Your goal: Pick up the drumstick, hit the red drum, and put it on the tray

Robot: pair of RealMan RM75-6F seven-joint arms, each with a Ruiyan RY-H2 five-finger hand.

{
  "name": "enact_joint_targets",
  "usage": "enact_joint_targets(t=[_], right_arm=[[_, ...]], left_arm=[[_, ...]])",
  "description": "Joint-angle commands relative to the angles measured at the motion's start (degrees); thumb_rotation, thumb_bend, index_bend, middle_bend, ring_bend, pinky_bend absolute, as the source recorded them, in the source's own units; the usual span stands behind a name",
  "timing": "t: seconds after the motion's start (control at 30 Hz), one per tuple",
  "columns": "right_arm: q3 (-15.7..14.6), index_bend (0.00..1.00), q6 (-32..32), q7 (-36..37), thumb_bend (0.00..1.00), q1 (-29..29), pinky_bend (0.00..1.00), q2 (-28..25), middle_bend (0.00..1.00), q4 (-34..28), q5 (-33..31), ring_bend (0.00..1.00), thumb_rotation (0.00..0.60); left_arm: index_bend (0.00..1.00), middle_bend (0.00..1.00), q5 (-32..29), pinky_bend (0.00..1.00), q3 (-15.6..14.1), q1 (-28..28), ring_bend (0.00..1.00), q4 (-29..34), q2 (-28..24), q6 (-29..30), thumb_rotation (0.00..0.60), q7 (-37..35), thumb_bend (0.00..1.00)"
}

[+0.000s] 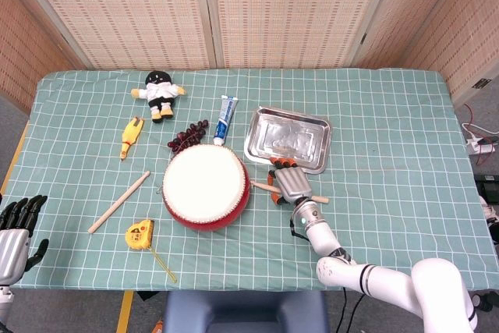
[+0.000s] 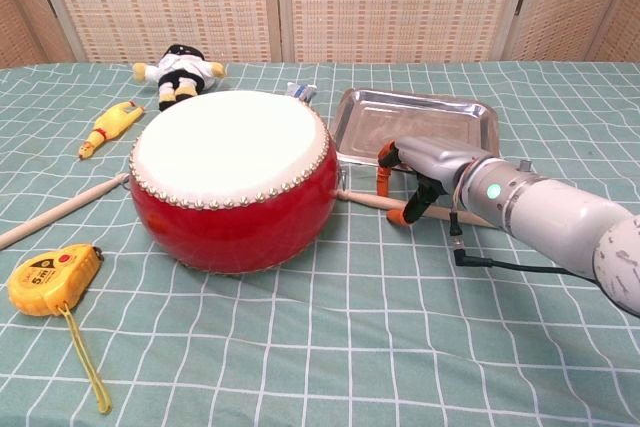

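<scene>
Right beside the red drum (image 2: 232, 180), the right hand (image 2: 425, 169) arches over the drumstick (image 2: 372, 201) lying on the checked cloth, orange fingertips (image 2: 396, 216) touching down on either side of it (whether they actually grip it cannot be told). Just behind sits the tray (image 2: 452, 117), its far edge tilted up. Far left, the left hand (image 1: 17, 227) hangs off the table with fingers apart, holding nothing
</scene>
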State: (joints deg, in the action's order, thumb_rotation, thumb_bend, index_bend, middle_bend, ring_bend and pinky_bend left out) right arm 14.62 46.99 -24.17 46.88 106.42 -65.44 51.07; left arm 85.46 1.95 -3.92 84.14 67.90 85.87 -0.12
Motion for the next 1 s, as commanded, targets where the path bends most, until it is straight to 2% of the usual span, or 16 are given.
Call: enact_joint_targets(t=[0.03,0.27,0.57,0.67,0.8,1.0], right_arm=[[-0.4,0.52,0.4,0.2,0.36,-0.1,0.10,0.1,0.10,-0.1,0.5,0.02,0.600],[-1.4,0.57,2.7,1.3,0.41,-1.1,0.10,-0.9,0.11,-1.9,3.2,0.02,0.600],[-2.5,0.59,8.9,7.6,0.42,-5.6,0.10,-6.9,0.12,-9.3,10.1,0.02,0.600],[-2.7,0.60,10.4,12.9,0.42,-7.9,0.10,-10.0,0.13,-13.1,12.6,0.02,0.600],[-3.3,0.63,12.1,24.3,0.43,-11.7,0.10,-14.8,0.15,-18.3,16.8,0.03,0.600],[-4.5,0.64,13.8,39.6,0.43,-16.0,0.10,-20.1,0.16,-21.3,22.0,0.04,0.600]], left_arm=[[0.06,0.06,0.0,0.04,0.0,0.0,0.04,-0.1,0.1,0.0,0.600,-0.2,0.34],[0.06,0.06,0.1,0.04,-0.1,0.1,0.04,-0.7,0.3,0.1,0.600,-0.8,0.34],[0.06,0.06,0.3,0.04,-0.1,0.4,0.04,-0.9,0.3,0.5,0.600,-1.3,0.34],[0.06,0.06,0.4,0.04,-0.1,0.5,0.04,-0.7,0.2,0.8,0.600,-1.3,0.34],[0.06,0.06,0.5,0.04,-0.2,0.8,0.04,-0.4,0.0,1.1,0.600,-1.2,0.34],[0.06,0.06,1.2,0.04,-0.4,0.9,0.04,0.6,-0.5,1.7,0.600,-0.3,0.34]])
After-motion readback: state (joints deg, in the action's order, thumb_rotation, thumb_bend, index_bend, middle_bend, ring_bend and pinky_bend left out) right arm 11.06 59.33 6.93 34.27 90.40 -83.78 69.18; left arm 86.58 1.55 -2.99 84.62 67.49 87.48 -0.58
